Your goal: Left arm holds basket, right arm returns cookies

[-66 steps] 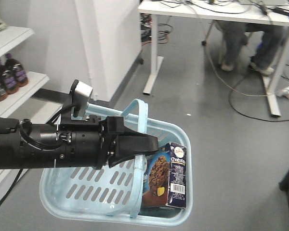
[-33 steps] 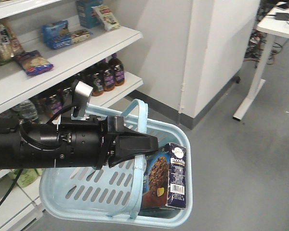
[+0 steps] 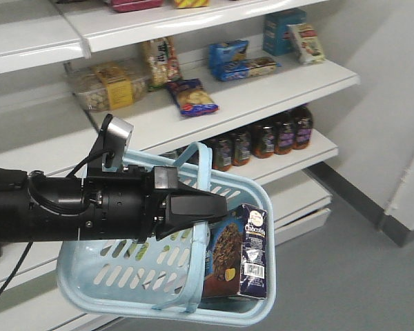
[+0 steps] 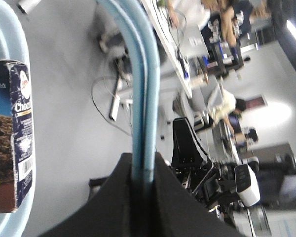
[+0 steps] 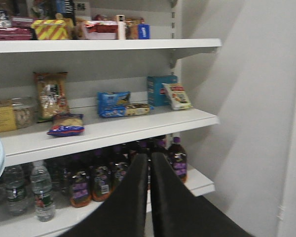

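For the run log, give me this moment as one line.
left hand: shut on basket handle | right hand: shut, empty, facing shelves | Chocofello cookie box: standing in basket

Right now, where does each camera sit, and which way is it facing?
Front view: above and behind the left arm, facing the store shelves; the left gripper is shut on the handles of the basket, with the cookies inside.
Left wrist view: looks along the left gripper, past the handles, to floor and desks; its black fingers fill the bottom.
Right wrist view: faces the shelves; the right gripper is shut and empty.
Shared: front and left wrist both show the cookies; front and right wrist both show the bottles.
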{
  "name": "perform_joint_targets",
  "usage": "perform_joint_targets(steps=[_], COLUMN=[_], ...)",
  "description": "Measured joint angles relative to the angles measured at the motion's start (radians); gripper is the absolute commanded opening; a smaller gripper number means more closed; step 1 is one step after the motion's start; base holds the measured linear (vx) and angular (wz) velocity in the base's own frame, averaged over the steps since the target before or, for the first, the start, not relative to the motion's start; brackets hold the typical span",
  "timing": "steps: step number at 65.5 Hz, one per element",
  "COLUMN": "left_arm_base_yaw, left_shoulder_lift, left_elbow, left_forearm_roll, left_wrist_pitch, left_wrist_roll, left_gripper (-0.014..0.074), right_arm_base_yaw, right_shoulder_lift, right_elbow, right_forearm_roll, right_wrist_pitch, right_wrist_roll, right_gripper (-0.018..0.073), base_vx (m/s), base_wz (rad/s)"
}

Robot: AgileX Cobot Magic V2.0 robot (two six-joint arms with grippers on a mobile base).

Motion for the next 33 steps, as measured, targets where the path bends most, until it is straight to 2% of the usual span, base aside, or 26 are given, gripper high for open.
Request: perform_joint_targets(steps=[33], left_arm_base_yaw=[0.000], left_shoulder_lift=[0.000], left_elbow=[0.000], left_forearm_roll=[0.000], left_wrist_pitch=[0.004], left_wrist_roll=[0.000], left_gripper=[-0.0006], right_arm_base_yaw=[0.000], right_shoulder_lift=[0.000], right_elbow=[0.000], right_forearm_roll=[0.000], right_wrist_pitch=[0.000], right_wrist_roll=[0.000], right_gripper=[-0.0006], base_vx=[0.17], base_wz=[0.68])
